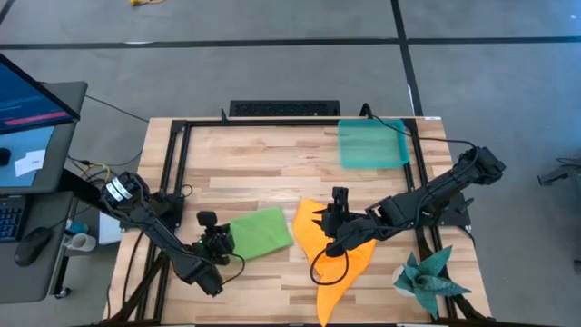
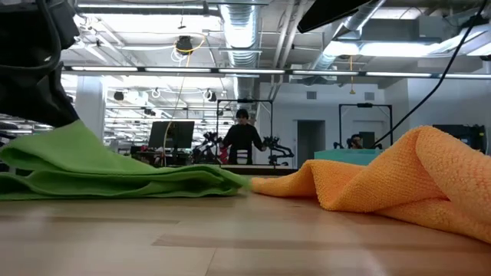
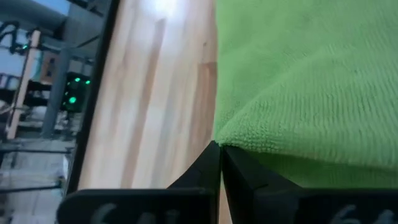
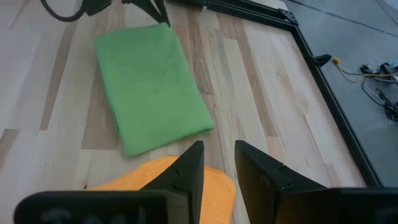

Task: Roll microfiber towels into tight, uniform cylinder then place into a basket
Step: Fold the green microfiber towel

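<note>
Two towels, left gripper [image 3: 219,155] pinching green towel [image 1: 260,232]

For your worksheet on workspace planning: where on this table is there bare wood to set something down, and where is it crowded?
Free: the wood left of the basket, behind the green towel. Crowded: the front, where the left gripper pinches the green towel, the right gripper hovers over the orange towel, beside the potted plant.

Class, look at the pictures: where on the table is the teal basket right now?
In the high view, the basket sits at the table's far edge on the right arm's side, apart from the orange towel and green towel.
</note>
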